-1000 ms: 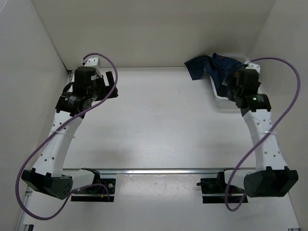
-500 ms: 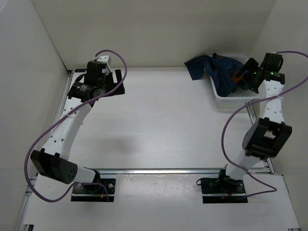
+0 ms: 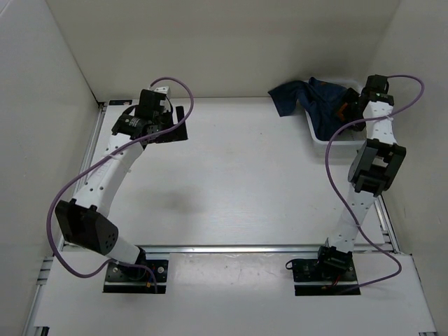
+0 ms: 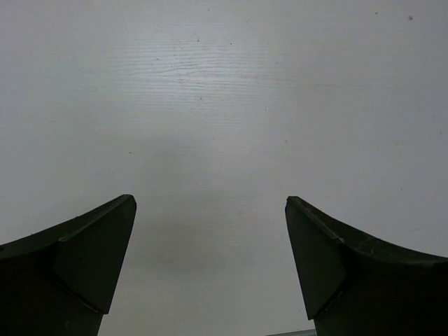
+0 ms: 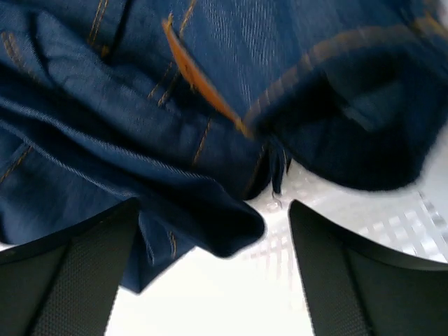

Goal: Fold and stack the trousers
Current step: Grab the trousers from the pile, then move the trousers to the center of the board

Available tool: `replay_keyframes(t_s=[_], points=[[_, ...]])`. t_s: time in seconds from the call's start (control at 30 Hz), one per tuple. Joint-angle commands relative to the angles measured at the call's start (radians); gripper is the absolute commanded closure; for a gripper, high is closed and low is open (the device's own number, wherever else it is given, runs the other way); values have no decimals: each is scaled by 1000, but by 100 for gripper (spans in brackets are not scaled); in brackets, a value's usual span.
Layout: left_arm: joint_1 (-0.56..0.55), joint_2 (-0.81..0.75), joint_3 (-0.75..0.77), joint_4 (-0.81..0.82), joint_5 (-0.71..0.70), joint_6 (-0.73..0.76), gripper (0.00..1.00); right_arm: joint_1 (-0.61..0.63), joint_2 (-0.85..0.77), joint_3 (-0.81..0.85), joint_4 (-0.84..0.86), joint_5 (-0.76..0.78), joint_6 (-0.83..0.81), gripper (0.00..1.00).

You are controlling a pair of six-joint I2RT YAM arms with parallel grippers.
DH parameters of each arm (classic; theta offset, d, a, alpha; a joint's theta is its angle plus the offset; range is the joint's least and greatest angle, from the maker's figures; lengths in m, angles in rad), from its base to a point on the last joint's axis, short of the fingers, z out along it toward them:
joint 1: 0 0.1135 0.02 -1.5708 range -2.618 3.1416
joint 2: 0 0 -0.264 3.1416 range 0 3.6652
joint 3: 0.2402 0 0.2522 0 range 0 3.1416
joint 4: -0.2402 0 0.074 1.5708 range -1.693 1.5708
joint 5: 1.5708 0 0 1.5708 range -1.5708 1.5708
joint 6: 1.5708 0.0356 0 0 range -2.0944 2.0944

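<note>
The dark navy jeans (image 3: pixel 308 100) lie bunched in the white mesh basket (image 3: pixel 329 140) at the back right, one part hanging over its left rim onto the table. The right wrist view shows their folds and orange stitching (image 5: pixel 175 105) close up, over the white mesh (image 5: pixel 364 224). My right gripper (image 3: pixel 348 110) is open just above the jeans in the basket, its fingers (image 5: pixel 77 273) wide apart with a denim fold between them, not clamped. My left gripper (image 3: pixel 180 122) is open and empty over bare table at the back left; its fingers (image 4: pixel 84 259) frame only white surface.
White walls enclose the table on the left, back and right. The basket sits against the right wall. A metal rail (image 3: pixel 224 248) runs across the near edge by the arm bases.
The right arm has stretched back and down so its gripper now hangs over the jeans in the basket. The left gripper has moved a little right.
</note>
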Motion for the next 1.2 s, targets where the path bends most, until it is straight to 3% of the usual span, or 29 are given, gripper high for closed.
replay_keyframes(t_s=[0.0, 0.17, 0.2, 0.23, 0.27, 0.37, 0.7, 0.87, 0.93, 1.1, 1.17], points=[[-6, -15, 26, -9, -8, -7, 0, 4, 42, 99, 2, -26, -33, 12], [-15, -5, 26, -9, -8, -7, 0, 24, 99, 182, 2, -80, -42, 37], [-24, -5, 26, -18, -17, -7, 0, 24, 99, 182, 2, -118, -19, 57], [-25, -5, 26, -18, -18, -7, 0, 24, 99, 182, 2, -128, -10, 66], [-25, -14, 26, -18, -18, -7, 0, 24, 85, 182, 11, -128, -10, 82], [-34, -24, 17, -18, -18, -16, 0, 42, 33, 173, 11, -115, -10, 100], [-34, -59, 17, -49, -28, -16, 0, 97, -254, 194, 11, -86, -54, 100], [-34, -88, 8, -49, -19, -26, 0, 198, -306, 520, -110, -77, -111, 100], [-34, -99, 8, -58, -19, -26, 0, 235, -367, 556, -110, -109, -111, 100], [-43, -154, 8, -69, -99, -26, 0, 448, -541, 450, -101, -108, -125, 100], [-34, -154, 19, -81, -110, -36, 0, 589, -596, 384, -101, -62, -150, 100]])
